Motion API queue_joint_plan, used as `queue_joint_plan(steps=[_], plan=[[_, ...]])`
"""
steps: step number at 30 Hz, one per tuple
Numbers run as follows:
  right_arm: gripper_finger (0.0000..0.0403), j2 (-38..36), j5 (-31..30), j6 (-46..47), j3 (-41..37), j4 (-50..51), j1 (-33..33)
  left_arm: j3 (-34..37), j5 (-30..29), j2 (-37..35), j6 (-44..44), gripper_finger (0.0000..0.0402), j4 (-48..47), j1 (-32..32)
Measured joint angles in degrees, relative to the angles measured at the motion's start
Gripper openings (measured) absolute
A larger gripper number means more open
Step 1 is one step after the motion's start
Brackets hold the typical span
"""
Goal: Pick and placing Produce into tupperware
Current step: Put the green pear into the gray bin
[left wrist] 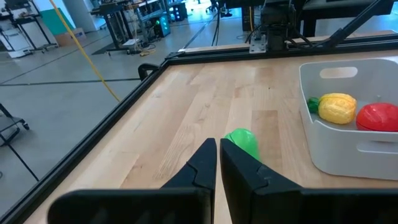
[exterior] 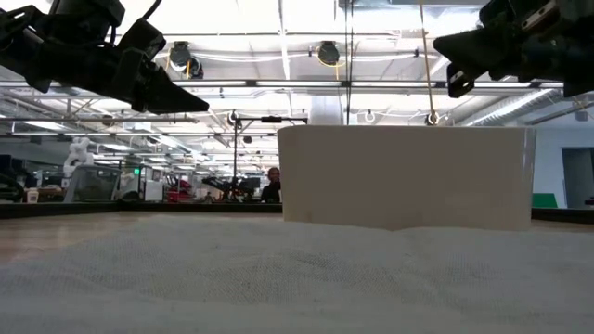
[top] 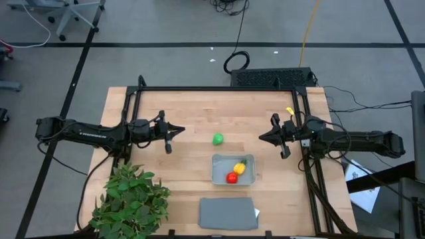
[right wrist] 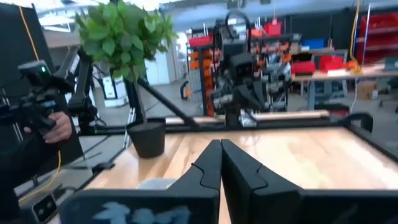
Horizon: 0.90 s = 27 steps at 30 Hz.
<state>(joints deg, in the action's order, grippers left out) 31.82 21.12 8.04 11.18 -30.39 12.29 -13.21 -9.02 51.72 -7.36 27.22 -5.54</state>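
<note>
Green produce (top: 218, 139) sits alone outside the tupperware (top: 217, 174); left pincer (top: 176, 130) and right pincer (top: 263, 137) hover pressed together, and that round fruit could roll away if nudged.

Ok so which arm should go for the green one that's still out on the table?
Left, probably. The left pincer is shut and nearer the green produce, which lies right ahead of it in the left wrist view. The right pincer, also shut, is farther off. The tupperware sits within easy reach of either.

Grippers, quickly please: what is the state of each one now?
Left gripper: closed, holding nothing, above the table.
Right gripper: closed, holding nothing, above the table.
</note>
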Motion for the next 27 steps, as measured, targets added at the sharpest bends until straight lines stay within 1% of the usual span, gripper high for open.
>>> queue_joint_plan(steps=[3,8,17,27], plan=[[0.0,-0.79,0.25,-1.52,0.0,0.5,-0.15,0.0,0.0,0.0,-0.16,0.0026,0.0,0.0],[0.0,-1.19,0.26,-7.51,0.0,0.22,-1.29,0.0,0.0,0.0,0.01,0.0026,-0.02,0.01],[0.0,-1.19,0.2,-7.76,0.0,-0.27,-2.76,0.0,4.42,0.02,-1.12,0.0026,-0.28,0.0],[0.0,-1.16,0.19,-6.82,0.0,-0.16,-3.15,-0.16,4.46,0.02,3.12,0.0026,0.34,-0.01]])
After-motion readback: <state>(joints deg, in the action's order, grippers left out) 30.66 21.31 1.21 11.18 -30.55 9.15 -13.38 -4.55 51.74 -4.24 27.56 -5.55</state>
